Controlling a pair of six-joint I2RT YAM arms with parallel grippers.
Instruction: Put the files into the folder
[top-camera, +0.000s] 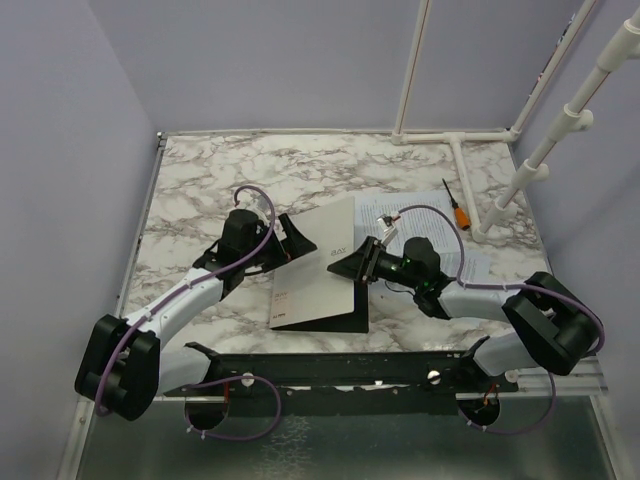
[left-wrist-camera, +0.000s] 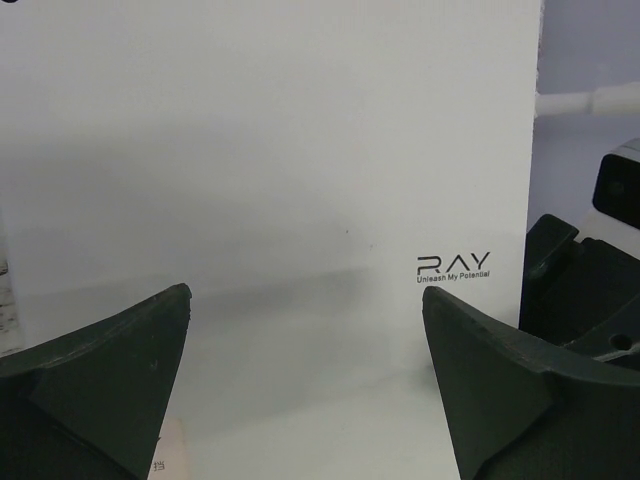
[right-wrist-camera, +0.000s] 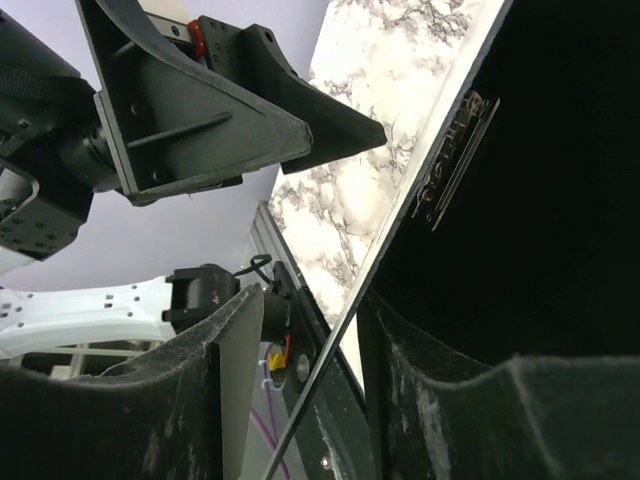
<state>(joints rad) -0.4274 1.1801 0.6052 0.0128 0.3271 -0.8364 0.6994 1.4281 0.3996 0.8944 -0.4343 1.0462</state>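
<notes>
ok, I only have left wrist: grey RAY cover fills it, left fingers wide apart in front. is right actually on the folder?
Observer: The right wrist view shows the right gripper astride the cover edge of the folder, with a gap on one side. It is not clamped.
Operator: Is the folder open at all?
Observer: Yes. From the top, the cover stands tilted up off the black lower leaf, and in the right wrist view the metal clip shows on a black inner face.
Operator: Files?
Observer: The files lie on the table to the right of the folder, partly under the right arm.
</notes>
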